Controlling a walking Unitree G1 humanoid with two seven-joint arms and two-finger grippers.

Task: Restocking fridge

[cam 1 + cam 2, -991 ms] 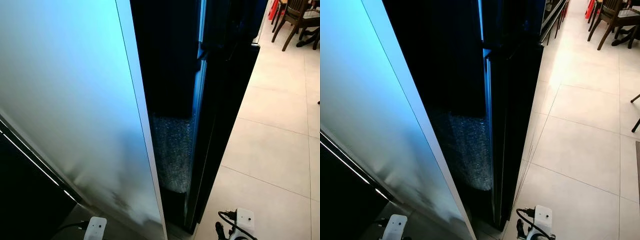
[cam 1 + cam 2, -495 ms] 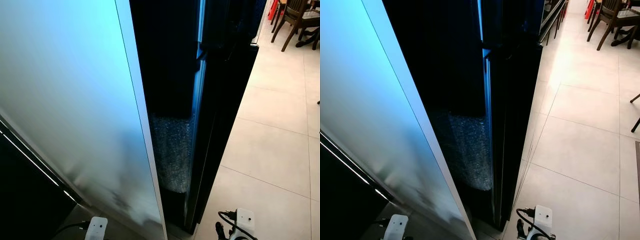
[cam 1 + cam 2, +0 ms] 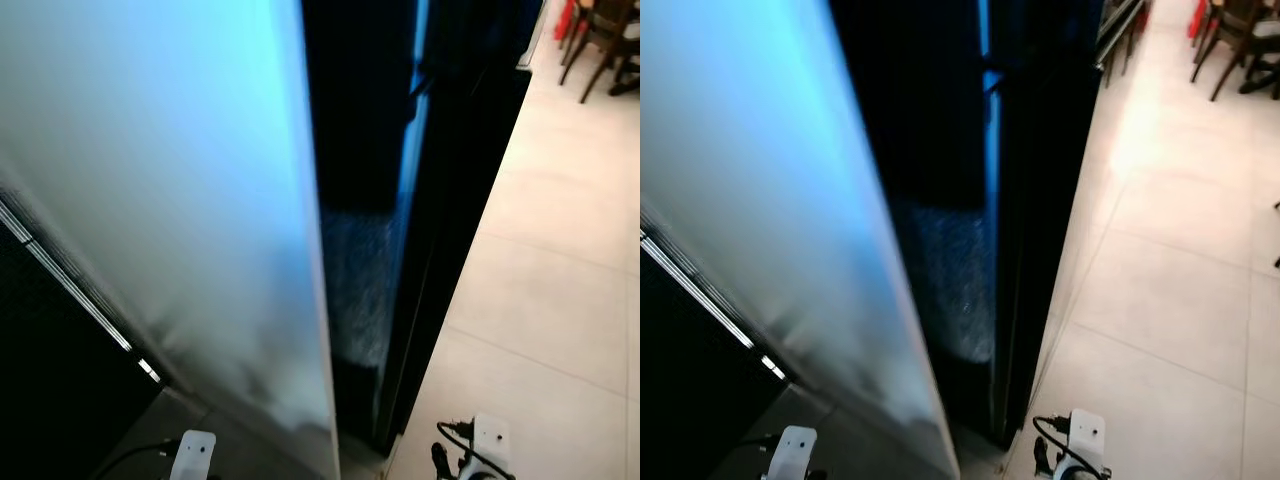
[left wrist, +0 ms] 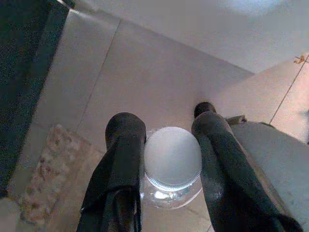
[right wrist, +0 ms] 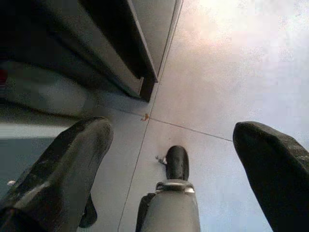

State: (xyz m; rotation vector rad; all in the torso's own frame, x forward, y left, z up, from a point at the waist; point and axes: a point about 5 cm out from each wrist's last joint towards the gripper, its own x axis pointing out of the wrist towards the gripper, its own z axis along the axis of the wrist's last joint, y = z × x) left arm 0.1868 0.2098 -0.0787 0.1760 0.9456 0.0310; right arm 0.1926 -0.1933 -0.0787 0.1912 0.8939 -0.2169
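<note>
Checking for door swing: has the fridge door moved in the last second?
Cannot tell: the fridge door and floor tiles shifted together, so the camera moved.

left gripper (image 4: 171,140): black rounded fingers | right gripper (image 5: 176,150): same | white wrist housings, black cable

Open fridge door (image 3: 180,200), tiled floor (image 3: 540,300)

Pale beige glossy floor tiles (image 3: 560,300) run off to the right, thin grout lines crossing them. Far back, dark brown wooden chairs (image 3: 600,40) stand on the tiles beside something red (image 3: 566,18) (too blurred to identify). Near the left wall, a speckled stone-patterned floor strip (image 4: 50,169) borders the tiles.
</note>
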